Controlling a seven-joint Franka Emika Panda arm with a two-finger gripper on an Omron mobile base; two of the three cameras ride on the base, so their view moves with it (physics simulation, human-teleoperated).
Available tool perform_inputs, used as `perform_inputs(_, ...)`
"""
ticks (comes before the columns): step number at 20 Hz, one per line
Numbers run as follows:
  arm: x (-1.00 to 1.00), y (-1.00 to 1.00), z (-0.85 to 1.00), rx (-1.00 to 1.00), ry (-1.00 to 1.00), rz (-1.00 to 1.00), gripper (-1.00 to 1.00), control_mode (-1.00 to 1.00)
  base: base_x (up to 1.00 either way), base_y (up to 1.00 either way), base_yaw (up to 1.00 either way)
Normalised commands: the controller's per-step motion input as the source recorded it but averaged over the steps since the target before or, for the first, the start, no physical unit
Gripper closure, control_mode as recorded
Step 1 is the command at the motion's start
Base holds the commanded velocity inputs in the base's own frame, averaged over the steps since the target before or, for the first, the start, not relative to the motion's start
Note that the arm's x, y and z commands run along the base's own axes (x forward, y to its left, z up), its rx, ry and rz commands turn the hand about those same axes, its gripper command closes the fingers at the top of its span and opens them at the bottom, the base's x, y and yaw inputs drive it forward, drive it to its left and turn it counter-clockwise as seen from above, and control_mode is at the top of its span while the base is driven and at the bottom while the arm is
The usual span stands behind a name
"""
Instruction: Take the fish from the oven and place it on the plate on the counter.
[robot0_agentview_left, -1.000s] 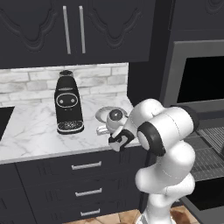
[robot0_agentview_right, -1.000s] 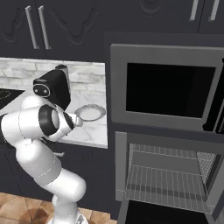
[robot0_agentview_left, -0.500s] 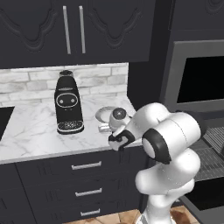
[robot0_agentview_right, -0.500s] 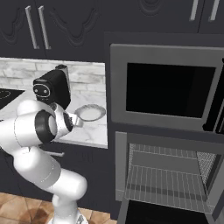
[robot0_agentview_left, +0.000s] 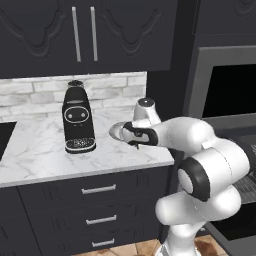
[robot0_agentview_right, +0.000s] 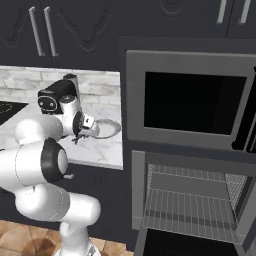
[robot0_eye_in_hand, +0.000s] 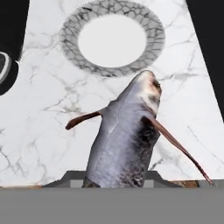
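My gripper (robot0_agentview_left: 134, 136) is shut on the fish (robot0_eye_in_hand: 127, 140), a grey-blue fish with long thin reddish fins, and holds it above the white marble counter (robot0_eye_in_hand: 35, 109). The fish's head points at the plate (robot0_eye_in_hand: 68, 37), a small round one with a grey crackled rim and pale centre. In the hand view the head reaches the plate's near rim. The left base view has the plate (robot0_agentview_left: 116, 131) partly behind the hand. From the right base view, the gripper (robot0_agentview_right: 83, 130) hangs just left of the plate (robot0_agentview_right: 111, 128). The oven (robot0_agentview_right: 192, 197) stands open at the right, its wire racks bare.
A black coffee machine (robot0_agentview_left: 78, 125) stands on the counter to the left of the plate, and its base shows at the left edge of the hand view (robot0_eye_in_hand: 6, 65). A microwave (robot0_agentview_right: 192, 102) sits above the oven. Dark drawers (robot0_agentview_left: 97, 190) run under the counter.
The arm has straightened and carried the hand with the fish up from the counter's front edge and over the counter toward the plate. The jaws have kept their grip.
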Motion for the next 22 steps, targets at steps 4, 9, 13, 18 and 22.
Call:
perform_inputs(4, 0.47, 0.00, 0.24, -0.08, 0.52, 0.00, 1.00, -1.00, 0.00, 0.00, 0.00)
perform_inputs(9, 0.38, 0.00, -0.18, -0.01, 0.09, 0.00, 1.00, -1.00, 0.00, 0.00, 0.00)
perform_inputs(13, 0.43, 0.00, -0.16, -0.01, -0.04, 0.00, 1.00, -1.00, 0.00, 0.00, 0.00)
perform_inputs(18, 0.39, 0.00, -0.09, 0.00, -0.05, 0.00, 1.00, -1.00, 0.00, 0.00, 0.00)
perform_inputs(22, 0.51, 0.00, -0.28, 0.00, -0.06, 0.00, 1.00, -1.00, 0.00, 0.00, 0.00)
